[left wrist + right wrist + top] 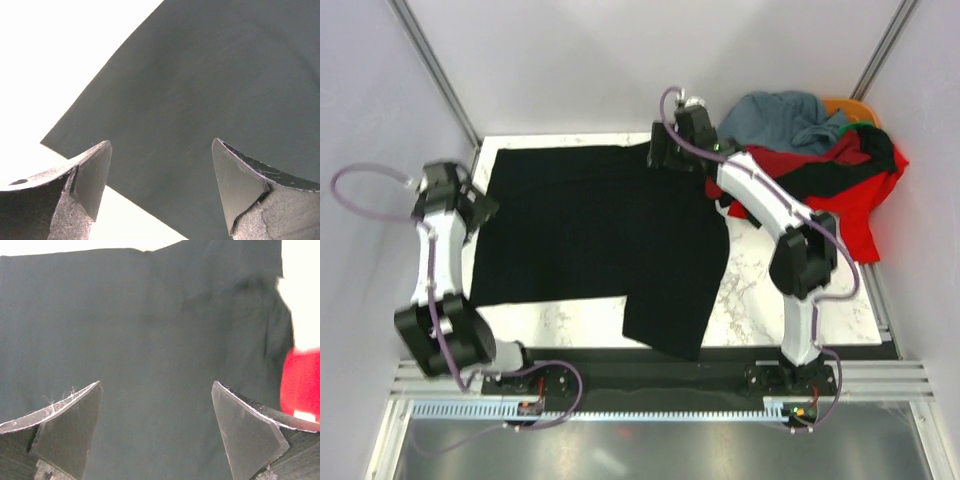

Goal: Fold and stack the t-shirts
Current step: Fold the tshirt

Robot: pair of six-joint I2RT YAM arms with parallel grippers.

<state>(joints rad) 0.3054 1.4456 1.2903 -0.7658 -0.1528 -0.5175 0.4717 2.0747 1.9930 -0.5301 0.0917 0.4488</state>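
My left pincer [161, 160] is hovering with its jaws spread wide and nothing between them, just over the left edge of the black t-shirt [590, 235]. My right pincer [156, 395] is hanging equally parted and empty over that shirt's far right corner. The shirt is lying spread flat on the marble table [760, 290], and just right of its far right corner the red tee [865, 215], grey-blue tee [785, 115] and green tee [857, 128] are sitting crumpled together in a heap.
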